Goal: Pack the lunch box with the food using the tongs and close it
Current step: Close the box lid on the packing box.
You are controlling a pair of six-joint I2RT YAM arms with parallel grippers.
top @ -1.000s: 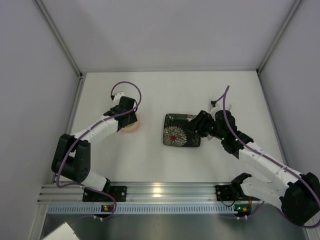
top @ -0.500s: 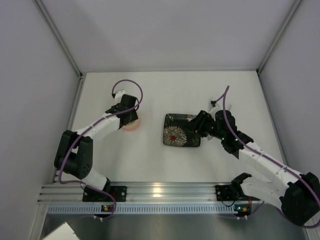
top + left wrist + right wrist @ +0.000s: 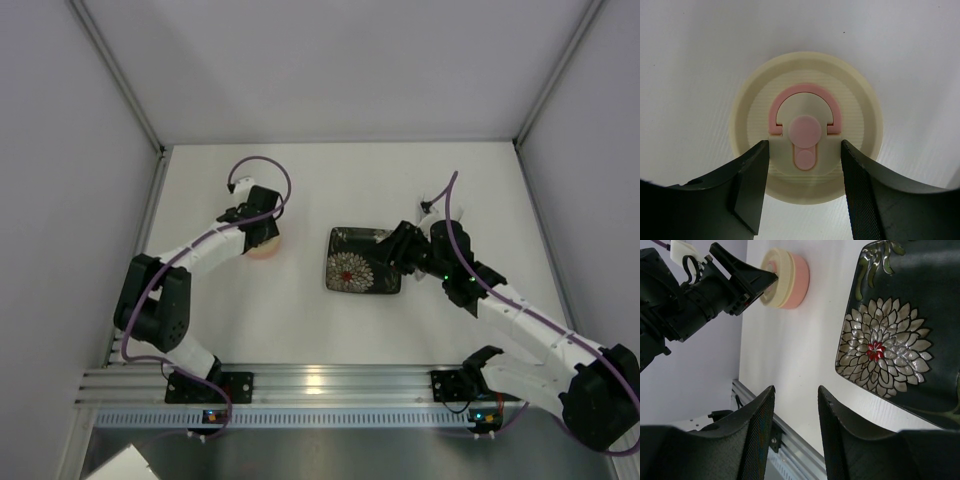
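Note:
The lunch box [image 3: 799, 281], a pinkish round tub, stands on the table left of the plate with its cream lid [image 3: 807, 125] on top. My left gripper [image 3: 805, 150] reaches down onto the lid, its jaws shut against the two sides of the raised middle block with the pink knob. From above, that gripper [image 3: 262, 233] covers most of the lunch box [image 3: 266, 254]. My right gripper [image 3: 796, 390] hangs open and empty over the plate's right side. The tongs and the food are out of view.
A black square floral plate [image 3: 365, 262] lies in the middle of the table with nothing on it; the right wrist view shows its silver flower [image 3: 885, 350]. The right gripper [image 3: 400, 248] hovers at its right edge. An aluminium rail [image 3: 320, 385] runs along the near side.
The left arm has stretched out, and its wrist has shifted a little farther back and right over the lunch box. The right arm has not moved.

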